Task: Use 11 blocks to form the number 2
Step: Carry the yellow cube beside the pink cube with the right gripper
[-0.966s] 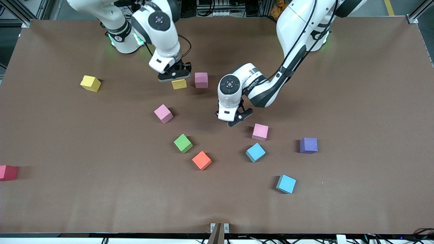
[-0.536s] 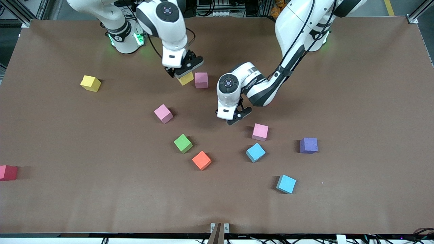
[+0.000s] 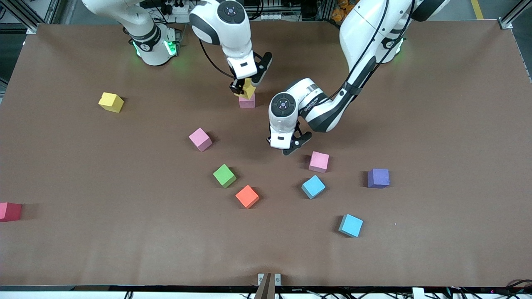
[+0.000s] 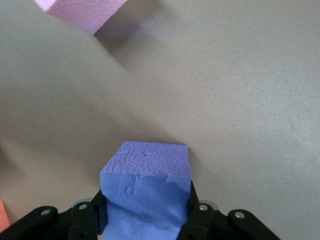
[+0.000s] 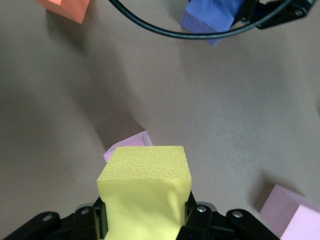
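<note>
Yellow block (image 3: 249,90) hangs right over the pink block (image 3: 247,101)!
Right gripper (image 3: 243,86) clamps yellow; left gripper (image 3: 289,146) pinches a purple block (image 4: 146,192) (on the table).

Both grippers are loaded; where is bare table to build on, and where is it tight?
Free: the wide strip nearer the camera than the lower light blue cube, and the stretch between the yellow cube and loose pink cube. Crowded: around the green cube, orange cube and upper light blue cube.

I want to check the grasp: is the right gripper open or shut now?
Shut on the yellow block: in the right wrist view the right gripper has its fingers pressed against both sides of it, over a pink block.
</note>
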You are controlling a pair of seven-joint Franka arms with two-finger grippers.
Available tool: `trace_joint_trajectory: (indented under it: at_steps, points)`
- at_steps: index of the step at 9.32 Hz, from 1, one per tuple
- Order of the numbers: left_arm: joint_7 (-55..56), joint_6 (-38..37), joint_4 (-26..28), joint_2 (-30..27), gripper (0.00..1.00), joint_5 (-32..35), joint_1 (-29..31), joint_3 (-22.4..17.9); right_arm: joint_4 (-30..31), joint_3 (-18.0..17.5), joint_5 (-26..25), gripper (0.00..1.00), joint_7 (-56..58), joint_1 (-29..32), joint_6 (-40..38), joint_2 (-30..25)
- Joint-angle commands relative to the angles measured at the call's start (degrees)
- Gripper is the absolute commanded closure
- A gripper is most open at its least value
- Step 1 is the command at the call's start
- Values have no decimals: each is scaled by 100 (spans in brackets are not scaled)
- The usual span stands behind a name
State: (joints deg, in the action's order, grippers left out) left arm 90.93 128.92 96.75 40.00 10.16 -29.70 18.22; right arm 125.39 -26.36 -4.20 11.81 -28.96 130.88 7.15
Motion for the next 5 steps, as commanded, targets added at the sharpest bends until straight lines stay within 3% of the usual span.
trace_joint_trajectory:
  at_steps: [1,5]
  points:
    - [1035,54,55,-88,100,92,121,-90,-820,-88,-248,100,854,66,17,1065]
    - [2533,-279,159,-684,100,92,894,-82,-1008,-106,-1124,100,1034,-144,691,1543]
